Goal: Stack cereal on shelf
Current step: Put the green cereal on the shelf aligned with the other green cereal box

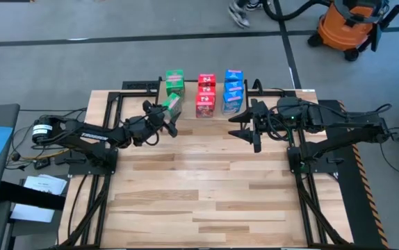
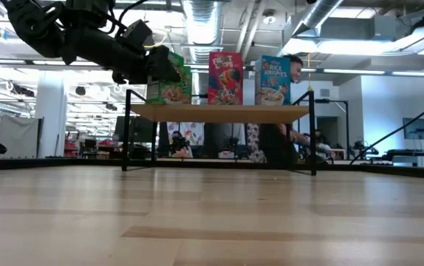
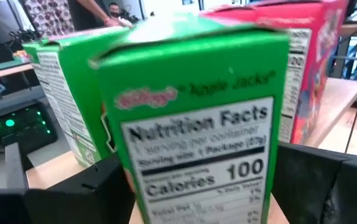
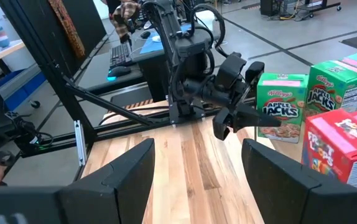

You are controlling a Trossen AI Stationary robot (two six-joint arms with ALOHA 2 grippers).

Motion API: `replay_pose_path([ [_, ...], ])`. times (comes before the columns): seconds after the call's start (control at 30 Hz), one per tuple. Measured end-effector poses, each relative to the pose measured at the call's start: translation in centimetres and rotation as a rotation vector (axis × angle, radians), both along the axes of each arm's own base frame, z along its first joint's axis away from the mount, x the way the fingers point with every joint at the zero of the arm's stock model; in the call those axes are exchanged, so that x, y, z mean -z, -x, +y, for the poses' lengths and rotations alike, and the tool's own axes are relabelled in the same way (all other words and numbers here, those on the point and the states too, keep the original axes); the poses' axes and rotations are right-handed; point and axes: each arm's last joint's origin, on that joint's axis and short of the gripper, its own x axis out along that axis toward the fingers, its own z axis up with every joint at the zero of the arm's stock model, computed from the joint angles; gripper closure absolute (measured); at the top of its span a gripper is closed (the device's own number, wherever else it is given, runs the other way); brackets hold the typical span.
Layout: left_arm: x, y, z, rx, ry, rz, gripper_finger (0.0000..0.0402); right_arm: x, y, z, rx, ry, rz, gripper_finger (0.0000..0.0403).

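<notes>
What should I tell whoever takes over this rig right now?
Left pincer: jaws around a green cereal box at the shelf's left end; whether it still grips is unclear.
Right pincer: open, empty, hovering beside the shelf.
On the shelf: green boxes, red boxes and blue boxes, in three columns.
Done: red and blue look placed.
Left: free that green box and back off.

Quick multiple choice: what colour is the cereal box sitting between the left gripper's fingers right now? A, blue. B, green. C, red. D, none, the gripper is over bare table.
B: the left wrist view shows a green cereal box between the left gripper's fingers, and the high view puts that gripper at the green boxes on the shelf.
</notes>
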Motion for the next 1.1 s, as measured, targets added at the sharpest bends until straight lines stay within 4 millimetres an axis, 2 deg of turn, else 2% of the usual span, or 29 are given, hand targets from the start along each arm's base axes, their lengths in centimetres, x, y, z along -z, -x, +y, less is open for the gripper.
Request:
replay_pose_path([
  [1.1,-0.6,0.5,-2.3,-0.021,-0.007,0.046,0.0113,0.0,0.0,0.0,0.0,0.0,0.0,0.0137],
])
